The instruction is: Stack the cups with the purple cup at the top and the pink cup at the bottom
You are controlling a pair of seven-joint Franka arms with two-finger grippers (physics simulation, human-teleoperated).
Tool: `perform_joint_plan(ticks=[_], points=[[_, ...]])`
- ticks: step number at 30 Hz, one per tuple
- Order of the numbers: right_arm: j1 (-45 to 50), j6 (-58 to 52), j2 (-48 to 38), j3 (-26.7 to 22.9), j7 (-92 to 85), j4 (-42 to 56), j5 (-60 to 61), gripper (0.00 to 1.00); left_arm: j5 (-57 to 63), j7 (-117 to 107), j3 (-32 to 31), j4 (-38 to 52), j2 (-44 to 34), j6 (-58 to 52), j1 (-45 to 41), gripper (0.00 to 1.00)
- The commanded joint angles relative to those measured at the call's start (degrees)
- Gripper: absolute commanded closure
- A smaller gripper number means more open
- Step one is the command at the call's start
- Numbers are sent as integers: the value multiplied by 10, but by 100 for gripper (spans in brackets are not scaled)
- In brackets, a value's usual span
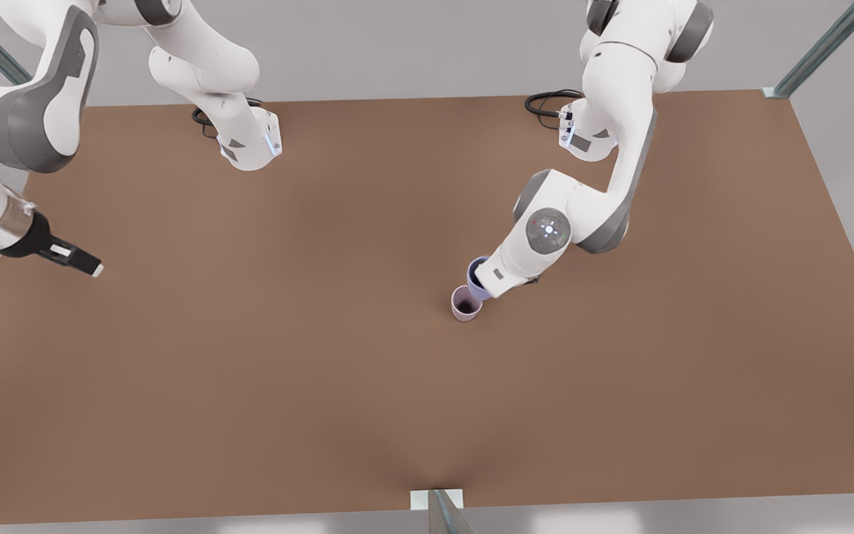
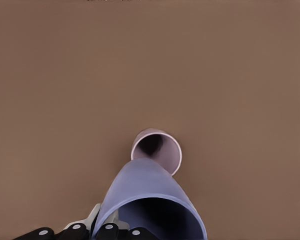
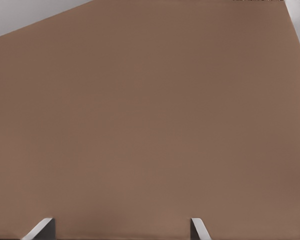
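Halfway: purple cup (image 1: 477,273) pinched in left gripper (image 2: 107,227) mid-frame, just beside pink cup (image 1: 465,303), not nested; right gripper (image 3: 121,227) spread, waiting far left.

A flat, matte brown rectangular bench (image 1: 264,371) is seen under even, soft light. Pale grey flooring (image 1: 412,52) borders it. Slanted grey-green metal frame struts (image 1: 827,46) are noted at the far corners.
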Motion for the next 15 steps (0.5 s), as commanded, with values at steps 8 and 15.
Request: perform_joint_plan(ticks=[8,15], points=[[4,-9,2,0,-207,1,1,0,-2,-329,0,29,30,20,-18,79],[3,-9,3,0,-207,4,1,0,-1,-333,0,28,49,20,-18,79]])
